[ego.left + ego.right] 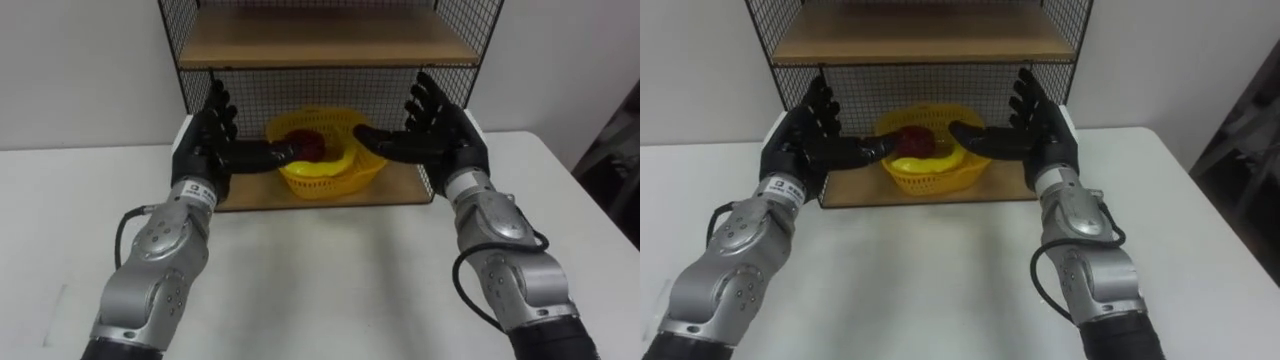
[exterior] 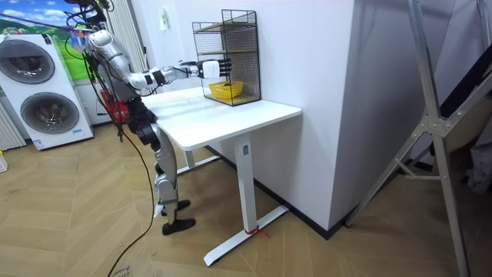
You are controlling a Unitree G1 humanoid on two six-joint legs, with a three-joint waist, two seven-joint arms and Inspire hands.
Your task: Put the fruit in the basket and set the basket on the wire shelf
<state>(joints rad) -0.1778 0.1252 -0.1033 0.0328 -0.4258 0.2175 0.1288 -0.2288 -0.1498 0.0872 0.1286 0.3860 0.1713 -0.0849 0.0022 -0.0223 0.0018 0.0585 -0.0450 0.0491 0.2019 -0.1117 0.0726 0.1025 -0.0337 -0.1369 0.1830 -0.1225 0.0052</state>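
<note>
A yellow plastic basket sits on the bottom wooden board of the wire shelf, with a dark red fruit and a yellow one inside. My left hand is raised just left of the basket, fingers straight and spread, thumb reaching toward its rim. My right hand mirrors it on the right side, fingers straight, thumb close to the rim. In the room view the basket rests in the shelf with both arms stretched toward it.
The wire shelf stands at the back of a white table against a white wall. Its upper wooden board hangs above the basket. I stand at the table's edge in the room view, two washing machines behind me.
</note>
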